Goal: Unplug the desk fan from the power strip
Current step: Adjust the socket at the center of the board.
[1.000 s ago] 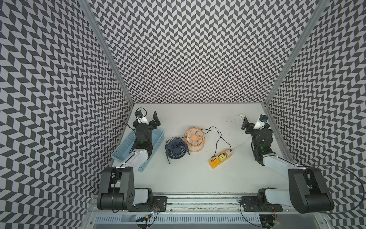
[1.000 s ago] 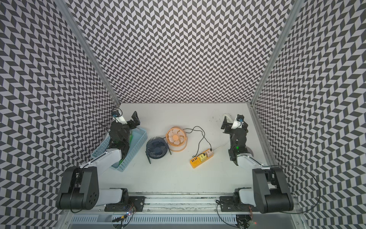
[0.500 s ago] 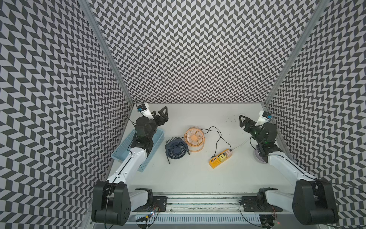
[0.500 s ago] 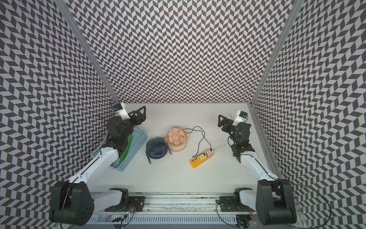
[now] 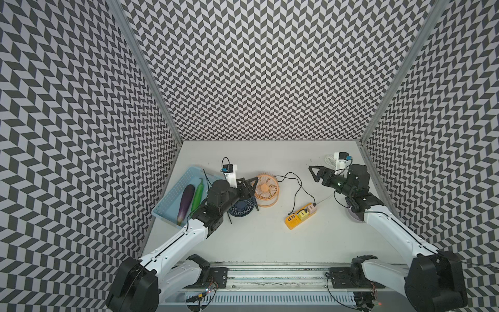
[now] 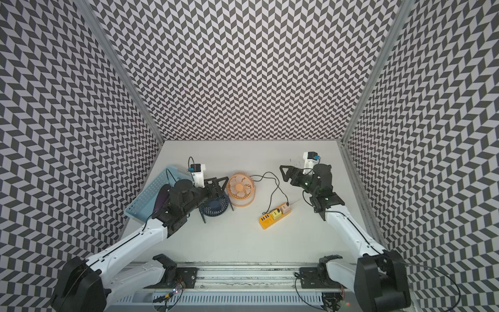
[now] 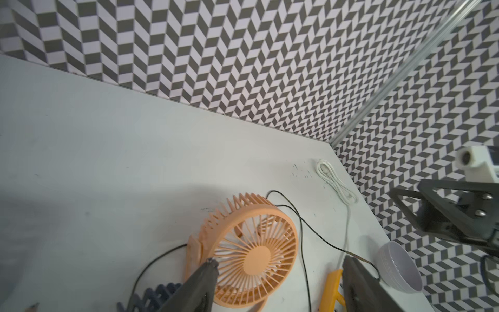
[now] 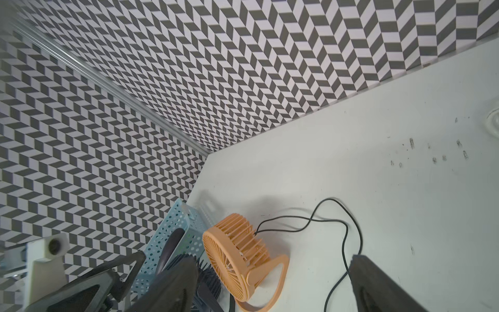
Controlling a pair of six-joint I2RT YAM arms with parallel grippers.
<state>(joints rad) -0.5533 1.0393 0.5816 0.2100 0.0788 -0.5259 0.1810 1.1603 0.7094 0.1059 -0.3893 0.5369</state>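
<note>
The orange desk fan stands near the table's middle, and black cables run from it to the orange-yellow power strip lying to its right. My left gripper hovers open just left of the fan, above a dark blue fan. Nothing is held between its fingers. My right gripper hangs open in the air, behind and to the right of the strip. In the right wrist view the desk fan shows side-on.
A light blue basket at the left holds an eggplant and a green vegetable. A grey bowl sits under the right arm. A coiled white cord lies at the back right. Patterned walls enclose three sides.
Both arms have unfolded and reached toward the middle. The left gripper moved right to beside the orange fan and its jaws narrowed. The right gripper swung inward.
</note>
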